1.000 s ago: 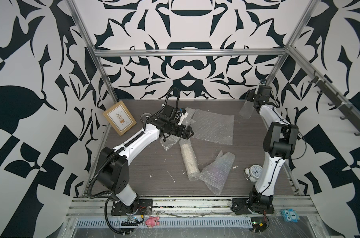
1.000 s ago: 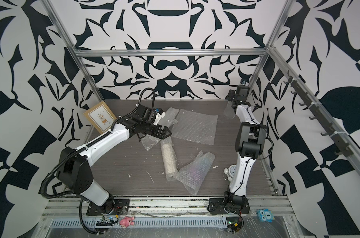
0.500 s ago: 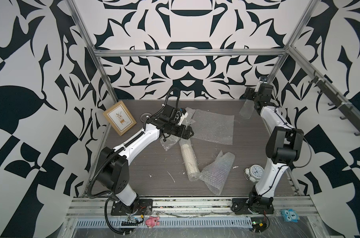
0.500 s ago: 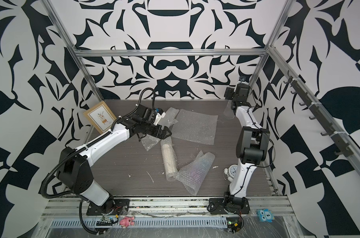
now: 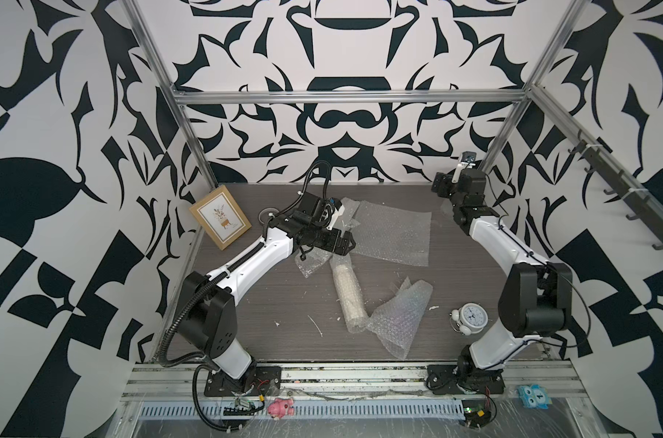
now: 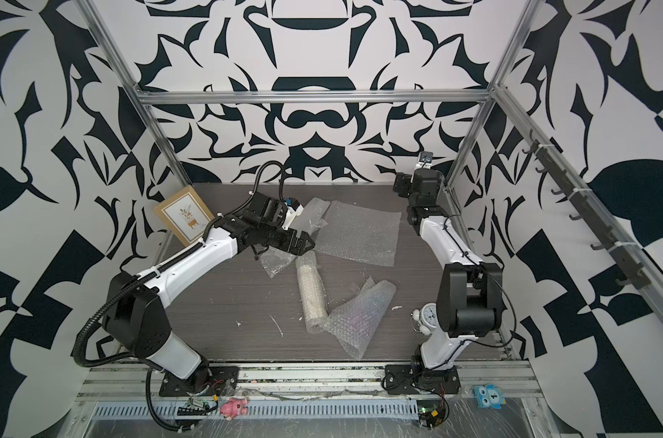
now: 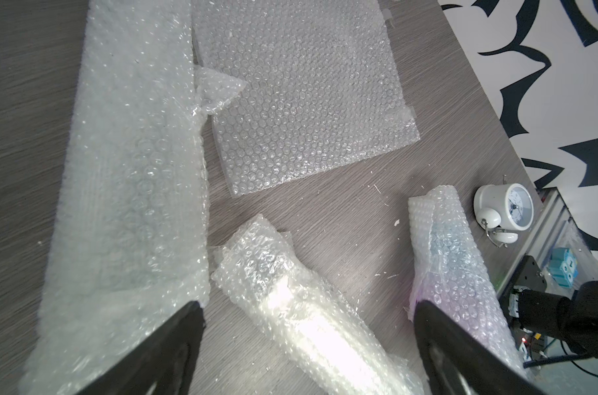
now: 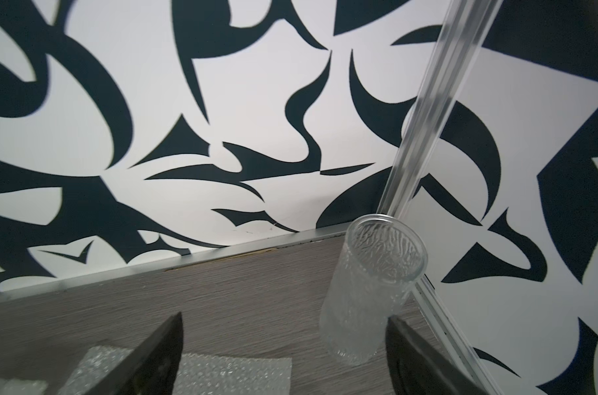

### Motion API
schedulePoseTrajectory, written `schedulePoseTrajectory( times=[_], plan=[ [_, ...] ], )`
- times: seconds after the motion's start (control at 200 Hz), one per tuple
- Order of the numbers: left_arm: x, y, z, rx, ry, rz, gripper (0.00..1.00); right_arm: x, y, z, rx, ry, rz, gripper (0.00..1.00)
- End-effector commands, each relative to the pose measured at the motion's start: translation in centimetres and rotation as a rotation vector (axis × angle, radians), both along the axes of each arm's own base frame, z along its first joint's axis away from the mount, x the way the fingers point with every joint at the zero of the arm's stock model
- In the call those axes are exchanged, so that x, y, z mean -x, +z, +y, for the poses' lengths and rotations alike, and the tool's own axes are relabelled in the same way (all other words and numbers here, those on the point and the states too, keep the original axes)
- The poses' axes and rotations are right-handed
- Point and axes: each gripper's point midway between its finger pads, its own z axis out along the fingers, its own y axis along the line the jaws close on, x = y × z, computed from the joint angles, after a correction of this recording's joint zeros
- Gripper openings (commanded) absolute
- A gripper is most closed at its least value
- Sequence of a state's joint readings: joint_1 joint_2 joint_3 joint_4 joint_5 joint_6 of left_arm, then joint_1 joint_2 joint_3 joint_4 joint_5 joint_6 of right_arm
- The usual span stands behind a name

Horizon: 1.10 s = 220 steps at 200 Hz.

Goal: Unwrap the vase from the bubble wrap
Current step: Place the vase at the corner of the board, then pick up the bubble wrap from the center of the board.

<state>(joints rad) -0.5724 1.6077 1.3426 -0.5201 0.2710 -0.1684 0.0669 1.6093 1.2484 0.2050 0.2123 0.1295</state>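
Note:
The vase, clear textured glass, stands bare and upright in the table's back right corner. My right gripper hangs open in front of it; one fingertip overlaps the vase's foot, and I cannot tell if they touch. In a top view this gripper sits at the back right. The bubble wrap lies loose: a flat sheet, a tight roll, a crumpled sheet and a strip. My left gripper is open above the roll's far end, holding nothing.
A framed picture leans on the left wall. A white alarm clock stands beside the right arm's base. A metal post rises right behind the vase. White scraps litter the tabletop.
The right gripper's jaws have opened wider by the vase, and that arm's elbow has swung toward the front. The left arm and the wrap have not moved.

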Motion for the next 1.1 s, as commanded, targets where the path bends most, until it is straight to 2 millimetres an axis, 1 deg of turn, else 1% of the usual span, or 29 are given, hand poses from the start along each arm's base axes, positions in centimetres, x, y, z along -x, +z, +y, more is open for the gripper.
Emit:
schedulePoseTrajectory(
  times=[0.0, 0.025, 0.15, 0.23, 0.3, 0.4, 0.495, 0.56, 0.735, 0.87, 0.945, 1.0, 1.06, 1.07, 1.095],
  plan=[
    [0.4, 1.2, 0.2, 0.014, 0.010, -0.014, 0.99, 2.4, 2.9, 2.0, -0.052, -0.018, -0.094, 0.93],
    [0.4, 1.2, 0.2, 0.016, 0.009, -0.012, 0.99, 2.9, 3.0, 2.9, -0.059, -0.002, -0.095, 0.93],
    [0.5, 1.3, 0.2, 0.020, 0.010, -0.013, 0.99, 5.8, 1.8, 6.8, -0.072, 0.056, -0.026, 0.93],
    [0.5, 1.3, 0.2, 0.024, 0.012, -0.010, 0.99, 7.8, 0.3, 8.4, -0.105, 0.072, 0.036, 0.93],
    [0.5, 1.5, 0.2, 0.029, 0.014, -0.011, 0.99, 9.4, -1.5, 9.4, -0.128, 0.078, 0.111, 0.94],
    [0.6, 1.8, 0.1, 0.037, 0.014, -0.010, 0.99, 12.0, -4.7, 9.5, -0.183, 0.051, 0.254, 0.94],
    [0.7, 1.9, 0.2, 0.039, 0.015, -0.018, 0.99, 14.4, -7.0, 9.0, -0.209, 0.015, 0.364, 0.95],
    [0.6, 1.7, 0.2, 0.038, 0.016, -0.016, 0.99, 16.0, -8.1, 8.5, -0.250, -0.016, 0.426, 0.95],
    [0.8, 1.3, -0.2, 0.050, 0.010, 0.015, 0.99, 20.7, -10.9, 8.2, -0.377, -0.085, 0.583, 0.97],
    [0.8, 1.1, -0.3, 0.052, 0.014, 0.025, 0.99, 24.7, -13.4, 7.5, -0.449, -0.167, 0.686, 0.97],
    [0.9, 1.2, -0.7, 0.066, 0.007, 0.036, 1.00, 26.8, -14.6, 7.2, -0.492, -0.206, 0.733, 0.97],
    [1.1, 1.3, -1.0, 0.079, -0.002, 0.047, 1.00, 28.2, -15.2, 7.1, -0.523, -0.225, 0.758, 0.97],
    [1.2, 1.4, -1.2, 0.087, -0.006, 0.055, 0.99, 29.2, -15.8, 6.9, -0.542, -0.248, 0.768, 0.97],
    [1.2, 1.4, -1.2, 0.086, -0.007, 0.056, 0.99, 29.7, -16.1, 7.3, -0.566, -0.232, 0.790, 0.97],
    [1.3, 1.4, -1.3, 0.087, -0.010, 0.055, 0.99, 30.1, -16.4, 7.4, -0.578, -0.234, 0.804, 0.97]
  ],
)
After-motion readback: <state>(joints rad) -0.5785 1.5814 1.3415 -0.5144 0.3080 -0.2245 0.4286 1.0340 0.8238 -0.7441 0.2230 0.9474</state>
